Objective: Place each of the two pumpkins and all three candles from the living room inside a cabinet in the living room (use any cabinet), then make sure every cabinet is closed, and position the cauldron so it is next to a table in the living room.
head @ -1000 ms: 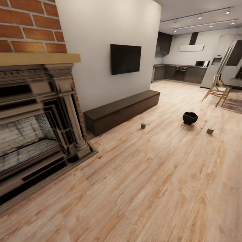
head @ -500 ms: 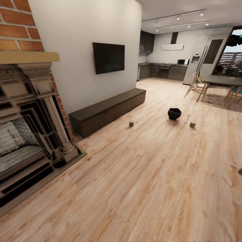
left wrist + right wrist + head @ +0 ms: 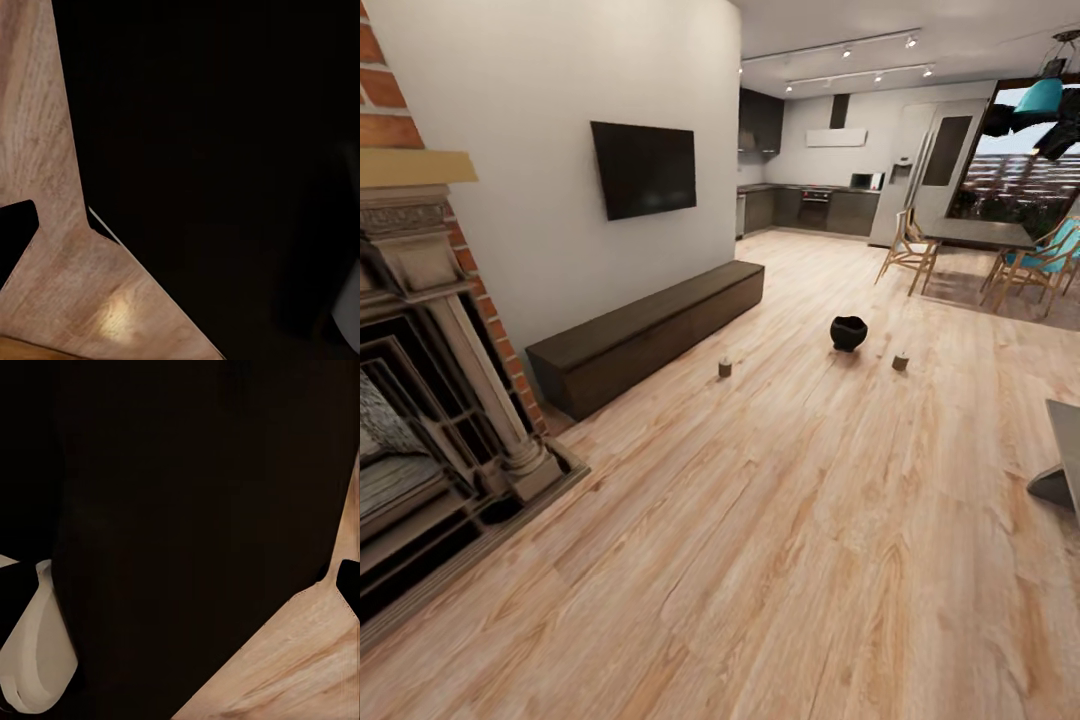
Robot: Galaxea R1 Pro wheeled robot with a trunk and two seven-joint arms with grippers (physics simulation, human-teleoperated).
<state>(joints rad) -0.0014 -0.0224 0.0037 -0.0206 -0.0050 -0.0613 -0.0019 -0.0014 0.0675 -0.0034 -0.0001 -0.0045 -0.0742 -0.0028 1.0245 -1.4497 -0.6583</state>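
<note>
In the head view the long low dark-brown cabinet [image 3: 650, 335] stands against the white wall with its fronts shut. The black cauldron [image 3: 849, 332] sits on the wood floor to the right of it, apart from any table. One short candle [image 3: 725, 368] stands on the floor just in front of the cabinet. Another candle [image 3: 900, 362] stands a little right of the cauldron. The pumpkins are out of view. In each wrist view a dark mass lies close to the camera, with a strip of floor and a small black shape at the frame's edge.
A brick fireplace [image 3: 430, 400] juts out at the near left and a TV [image 3: 644, 169] hangs above the cabinet. A dining table [image 3: 975, 235] with chairs [image 3: 905, 250] stands at the far right. A grey table corner [image 3: 1065, 460] pokes in at the right edge.
The whole head view has swung to the right. The fireplace has slid towards the left edge, and the dining table, window and grey table corner have come further into sight. No object has moved.
</note>
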